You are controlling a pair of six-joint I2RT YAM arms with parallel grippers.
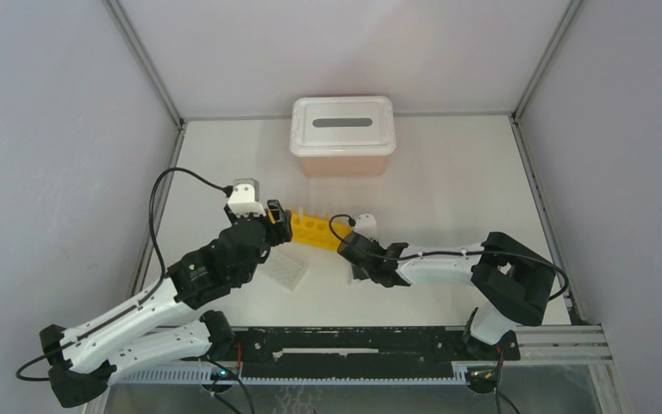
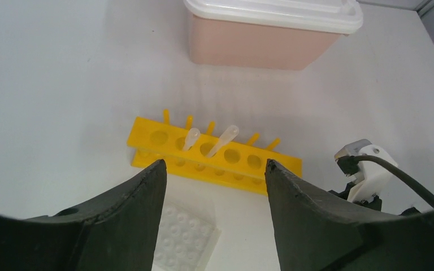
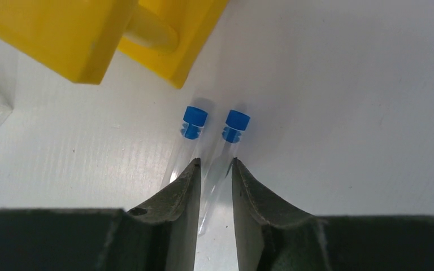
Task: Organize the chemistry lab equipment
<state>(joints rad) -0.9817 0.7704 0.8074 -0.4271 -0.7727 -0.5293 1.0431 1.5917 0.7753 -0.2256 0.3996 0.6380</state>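
The right gripper (image 3: 215, 164) is sitting low over the table (image 3: 344, 113), its jaws standing narrow to either side of a clear vial (image 3: 236, 125) that is lying flat, blue cap pointing away from the wrist; whether the fingers are pinching it or only bracketing it, I cannot tell. A second vial (image 3: 194, 122) is lying just beside it, its body running under the left finger. Just past the two caps, the near end of the yellow rack (image 3: 62, 39) is jutting in, not touching either vial.

The left gripper (image 2: 212, 186) is hanging released, jaws wide, nothing between them; it is hovering over the clear plate (image 2: 183, 240), which is lying on the table just beside the rack. Two clear tubes (image 2: 223, 140) are leaning in neighbouring holes of the rack; the other holes are standing empty. The pink box (image 2: 260, 39) is sitting well behind it all, lid on.

I am judging the job as partly done: two tubes are racked, while both vials are waiting on the table. The step in hand is looking like a pick of the vial, presumably for a free hole; the second would follow, and the plate may want tidying.
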